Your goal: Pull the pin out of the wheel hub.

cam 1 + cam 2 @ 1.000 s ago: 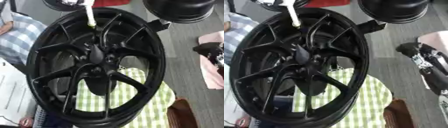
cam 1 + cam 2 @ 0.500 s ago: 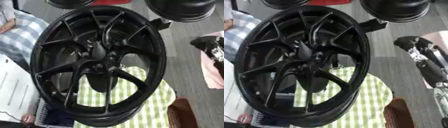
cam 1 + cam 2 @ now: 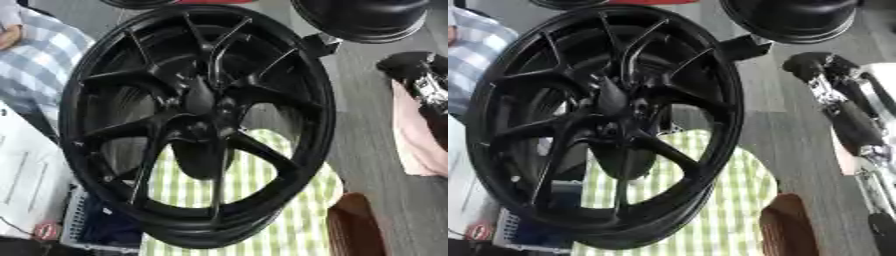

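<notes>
One large wheel [image 3: 322, 120] fills most of the view. It is matte black all over, with a deep, smooth barrel and thin, forked spokes. They run inward to the wheel hub [image 3: 205, 102], which sits a little above the middle of the scene and stands out as a rounded, dark boss. The wheel stands tilted, with its near edge resting over a cloth [image 3: 302, 215] of soft green-and-white check, which also shows through the lower gaps between the spokes.

Just beyond the wheel at the far right is a second black round thing [image 3: 360, 20], smooth and domed, only partly in view.

The robot's right hand [image 3: 808, 64] shows at the right, well apart from the wheel, as a dark lump at the end of a black arm with silver joints. Whether it is clenched or released cannot be told. It touches nothing of the wheel.

Under the arm lies a pale pink fabric [image 3: 411, 140]. A brown rounded shape [image 3: 354, 230] sits at the near right, beside the checked cloth. White sheets [image 3: 26, 170] lie at the left, with a blue basket [image 3: 96, 225] near them at the lower left. Blue-and-white checked fabric [image 3: 39, 60] shows at the far left. The floor [image 3: 367, 150] is grey and faintly lined.
</notes>
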You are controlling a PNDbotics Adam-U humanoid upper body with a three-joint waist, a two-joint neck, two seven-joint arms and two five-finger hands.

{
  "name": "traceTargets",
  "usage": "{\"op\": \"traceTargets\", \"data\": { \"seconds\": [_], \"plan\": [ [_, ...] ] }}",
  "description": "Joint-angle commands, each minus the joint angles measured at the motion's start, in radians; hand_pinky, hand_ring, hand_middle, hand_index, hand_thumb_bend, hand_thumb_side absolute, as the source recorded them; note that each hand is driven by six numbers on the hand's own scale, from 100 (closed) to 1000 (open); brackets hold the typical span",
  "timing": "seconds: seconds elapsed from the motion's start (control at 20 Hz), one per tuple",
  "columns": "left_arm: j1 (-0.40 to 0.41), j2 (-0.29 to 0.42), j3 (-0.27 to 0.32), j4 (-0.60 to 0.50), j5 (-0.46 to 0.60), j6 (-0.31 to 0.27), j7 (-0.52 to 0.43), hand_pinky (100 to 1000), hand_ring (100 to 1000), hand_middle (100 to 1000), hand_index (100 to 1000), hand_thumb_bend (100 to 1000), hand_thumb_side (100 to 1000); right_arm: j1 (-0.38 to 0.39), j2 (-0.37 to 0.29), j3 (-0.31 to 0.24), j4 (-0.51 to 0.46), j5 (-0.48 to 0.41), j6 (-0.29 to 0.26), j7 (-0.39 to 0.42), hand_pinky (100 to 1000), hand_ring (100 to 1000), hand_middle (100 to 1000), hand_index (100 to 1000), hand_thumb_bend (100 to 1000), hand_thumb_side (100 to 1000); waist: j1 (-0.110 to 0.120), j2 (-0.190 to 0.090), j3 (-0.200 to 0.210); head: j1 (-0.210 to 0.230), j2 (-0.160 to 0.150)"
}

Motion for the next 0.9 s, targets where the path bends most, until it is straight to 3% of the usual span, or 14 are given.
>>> {"op": "traceTargets", "data": {
  "seconds": [0.05, 0.2, 0.25, 0.3, 0.4, 0.45, 0.5, 0.55, 0.9],
  "plan": [
    [0.038, 0.018, 0.037, -0.064, -0.018, 0.015, 0.051, 748, 519, 406, 529, 100, 199, -0.010, -0.011, -0.016, -0.021, -0.013, -0.003, -0.009, 961, 838, 699, 729, 100, 525, 0.001, -0.009, -0.001, 0.000, -0.010],
    [0.108, -0.037, 0.044, -0.106, -0.051, 0.053, 0.094, 757, 532, 440, 564, 100, 196, -0.014, -0.007, -0.021, -0.021, -0.016, -0.006, -0.015, 960, 838, 699, 728, 100, 521, -0.005, -0.006, -0.005, 0.004, -0.025],
    [0.131, -0.053, 0.047, -0.121, -0.057, 0.066, 0.108, 776, 554, 488, 632, 100, 216, -0.015, -0.006, -0.022, -0.021, -0.017, -0.007, -0.015, 960, 838, 699, 728, 100, 493, -0.007, -0.006, -0.009, 0.005, -0.029],
    [0.154, -0.071, 0.051, -0.137, -0.055, 0.077, 0.122, 779, 557, 492, 637, 100, 225, -0.017, -0.006, -0.021, -0.021, -0.018, -0.007, -0.013, 960, 838, 699, 728, 100, 493, -0.008, -0.006, -0.013, 0.008, -0.032],
    [0.204, -0.099, 0.058, -0.164, -0.051, 0.096, 0.153, 811, 616, 574, 744, 100, 346, -0.019, -0.003, -0.020, -0.021, -0.019, -0.008, -0.009, 960, 837, 699, 728, 100, 508, -0.008, -0.005, -0.021, 0.017, -0.037],
    [0.230, -0.111, 0.061, -0.175, -0.050, 0.104, 0.169, 852, 727, 721, 864, 100, 603, -0.019, -0.001, -0.021, -0.021, -0.020, -0.008, -0.009, 960, 837, 699, 728, 100, 514, -0.009, -0.005, -0.024, 0.019, -0.040],
    [0.256, -0.122, 0.066, -0.186, -0.049, 0.108, 0.185, 862, 740, 744, 882, 100, 652, -0.018, 0.001, -0.021, -0.021, -0.020, -0.007, -0.009, 960, 837, 699, 728, 100, 515, -0.009, -0.005, -0.028, 0.021, -0.043],
    [0.283, -0.133, 0.073, -0.198, -0.048, 0.111, 0.201, 880, 756, 776, 911, 114, 759, -0.017, 0.002, -0.021, -0.021, -0.019, -0.007, -0.009, 960, 837, 699, 728, 100, 517, -0.009, -0.004, -0.031, 0.024, -0.044],
    [0.467, -0.180, 0.150, -0.285, -0.006, 0.146, 0.315, 887, 758, 796, 932, 100, 837, -0.011, 0.007, -0.022, -0.021, -0.021, -0.010, -0.017, 960, 837, 699, 728, 100, 520, -0.014, -0.008, -0.052, 0.046, -0.043]
  ]
}}
